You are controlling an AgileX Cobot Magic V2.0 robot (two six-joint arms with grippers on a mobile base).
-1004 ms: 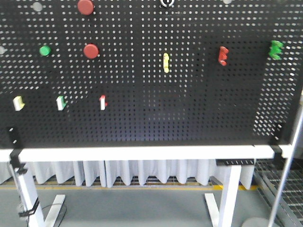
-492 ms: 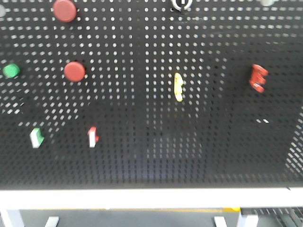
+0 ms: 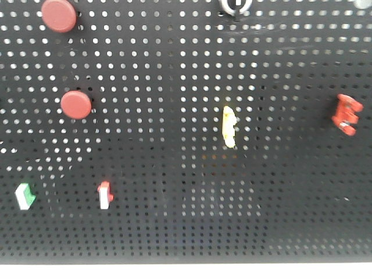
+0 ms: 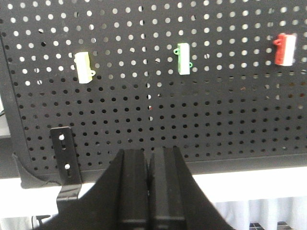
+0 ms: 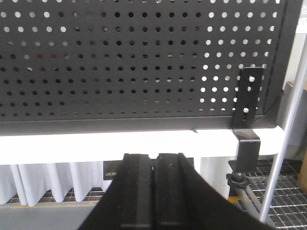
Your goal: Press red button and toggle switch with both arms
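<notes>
— What has changed?
— The front view has closed in on the board (image 3: 174,70); the table (image 3: 186,273) has dropped to the bottom edge.
— Claws?
— My left claw (image 4: 148,158) and right claw (image 5: 152,160) are both pinched shut, empty, low before the board.
— Targets?
— I place the button (image 3: 58,15), a matte red dome, top left, above my left claw. The switch (image 3: 347,114), a notched red lever, stands upright far right, above my right claw.

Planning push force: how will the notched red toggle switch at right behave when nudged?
The toggle switch looks like small rigid plastic, so it likely flips under a light push, not bends. Its pronged edge may snag. The pegboard, held by a bracket, probably won't give.
</notes>
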